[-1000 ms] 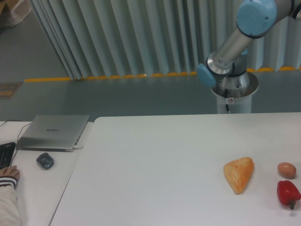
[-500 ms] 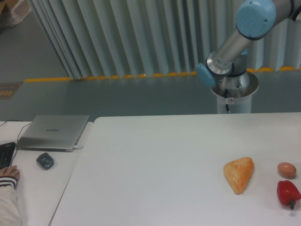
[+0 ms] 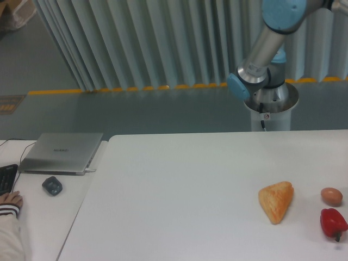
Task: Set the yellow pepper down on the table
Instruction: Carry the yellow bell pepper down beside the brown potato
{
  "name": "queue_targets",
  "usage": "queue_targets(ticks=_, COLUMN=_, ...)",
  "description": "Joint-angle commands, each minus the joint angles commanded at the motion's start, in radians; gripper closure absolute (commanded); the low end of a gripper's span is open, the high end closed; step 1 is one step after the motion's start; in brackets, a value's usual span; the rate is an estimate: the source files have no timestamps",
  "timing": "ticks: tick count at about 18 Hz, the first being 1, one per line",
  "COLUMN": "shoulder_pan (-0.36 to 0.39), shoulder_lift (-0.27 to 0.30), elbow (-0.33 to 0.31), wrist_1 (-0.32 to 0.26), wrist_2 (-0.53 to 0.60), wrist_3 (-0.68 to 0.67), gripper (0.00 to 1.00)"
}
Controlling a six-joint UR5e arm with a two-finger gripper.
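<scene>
Camera view from the front showed the large plain white worktop (image 3: 179, 185) carrying an orange-tan wedge-shaped pastry (image 3: 277, 201), a small brown egg (image 3: 331, 196) and a glossy red bell pepper (image 3: 333, 223) near its right edge. Only the grey-and-blue robot arm (image 3: 261, 60) at its base appeared behind the worktop. Its fingers lay out of frame, so their state could not be told, and no yellow pepper was visible.

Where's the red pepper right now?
The red pepper sits at the table's front right edge, just below the egg and right of the orange pastry.
</scene>
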Motion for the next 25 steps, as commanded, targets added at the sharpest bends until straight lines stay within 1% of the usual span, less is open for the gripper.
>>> queue_targets(ticks=1, shoulder_pan=-0.012, shoulder_lift=0.020, elbow=-0.012, wrist_1=-0.006, wrist_2=-0.011, wrist_3=-0.011, gripper=0.68)
queue_targets(ticks=4, shoulder_pan=-0.058, shoulder_lift=0.049, elbow=-0.060, wrist_1=-0.008, wrist_2=-0.015, wrist_3=-0.083, gripper=0.67)
queue_targets(ticks=6, shoulder_pan=-0.100, shoulder_lift=0.086, elbow=-0.119, wrist_1=0.001, wrist_2=-0.011, wrist_3=-0.139, gripper=0.68)
queue_targets(ticks=7, shoulder_pan=-0.120, shoulder_lift=0.116, elbow=-0.162, wrist_1=0.012, wrist_2=-0.008, wrist_3=-0.167, gripper=0.68)
queue_targets(ticks=8, shoulder_pan=-0.132, shoulder_lift=0.136, elbow=-0.187, wrist_1=0.015, wrist_2=-0.008, wrist_3=-0.180, gripper=0.68)
queue_targets(ticks=10, shoulder_pan=-0.167, shoulder_lift=0.183, elbow=-0.233, wrist_1=0.008, wrist_2=0.032, wrist_3=-0.189, gripper=0.67)
queue_targets(ticks=11, shoulder_pan=-0.192, shoulder_lift=0.221, elbow=-0.282, wrist_1=0.002, wrist_2=0.090, wrist_3=-0.189, gripper=0.67)
queue_targets(ticks=12, shoulder_pan=-0.204, shoulder_lift=0.248, elbow=-0.317, wrist_1=0.001, wrist_2=0.121, wrist_3=-0.189, gripper=0.67)
queue_targets(ticks=14, shoulder_pan=-0.235, shoulder_lift=0.305, elbow=-0.388, wrist_1=0.001, wrist_2=0.149, wrist_3=-0.201, gripper=0.67)
queue_targets(ticks=15, shoulder_pan=-0.247, shoulder_lift=0.316, elbow=-0.406, wrist_1=0.001, wrist_2=0.158, wrist_3=-0.210, gripper=0.67)
queue_targets(ticks=16, shoulder_pan=-0.259, shoulder_lift=0.321, elbow=-0.417, wrist_1=0.001, wrist_2=0.173, wrist_3=-0.224, gripper=0.67)
queue_targets(ticks=20, shoulder_pan=-0.307, shoulder_lift=0.309, elbow=-0.425, wrist_1=0.001, wrist_2=0.215, wrist_3=-0.270, gripper=0.67)
queue_targets(ticks=23, shoulder_pan=-0.334, shoulder_lift=0.267, elbow=-0.425, wrist_1=0.006, wrist_2=0.236, wrist_3=-0.322, gripper=0.66)
queue_targets(ticks=25, shoulder_pan=-0.342, shoulder_lift=0.229, elbow=-0.407, wrist_1=0.012, wrist_2=0.262, wrist_3=-0.364, gripper=0.66)
